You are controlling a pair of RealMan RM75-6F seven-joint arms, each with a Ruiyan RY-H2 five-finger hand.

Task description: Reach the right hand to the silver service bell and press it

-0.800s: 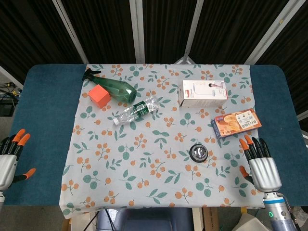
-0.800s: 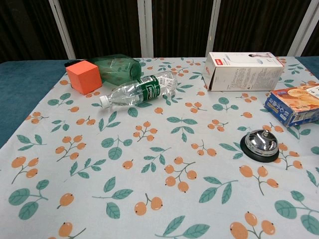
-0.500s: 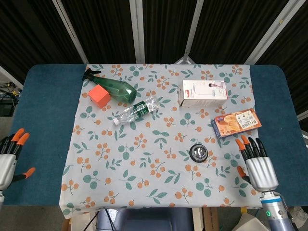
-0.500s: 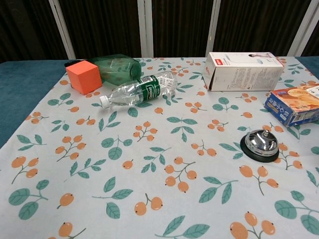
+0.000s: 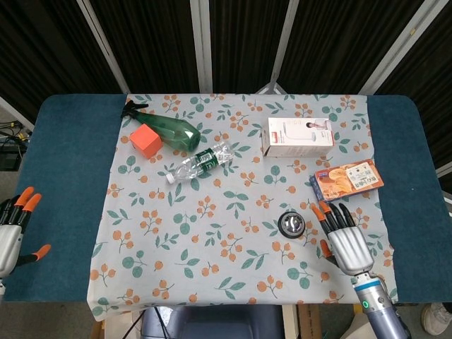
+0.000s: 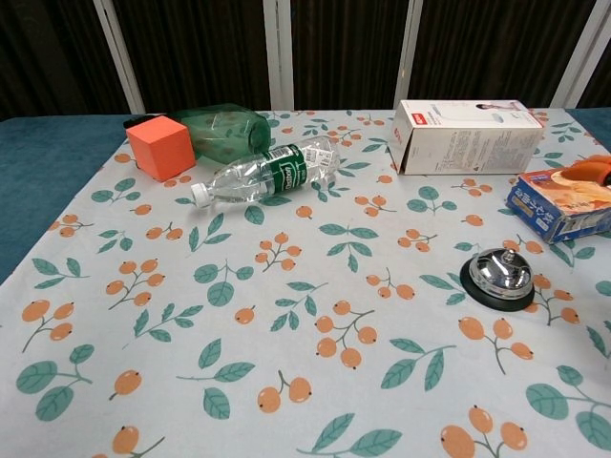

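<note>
The silver service bell on its black base stands on the floral cloth, right of centre; the chest view shows the bell low on the right. My right hand hovers just right of the bell, fingers spread and orange-tipped, holding nothing and apart from the bell. In the chest view only an orange fingertip peeks in at the right edge. My left hand is at the far left edge over the blue table, fingers apart and empty.
An orange snack box lies just beyond the right hand. A white carton sits further back. A clear water bottle, a green spray bottle and an orange cube lie at the back left.
My right hand has moved left, from the cloth's right edge to close beside the bell. The left hand has shifted only slightly. The objects have not moved.
</note>
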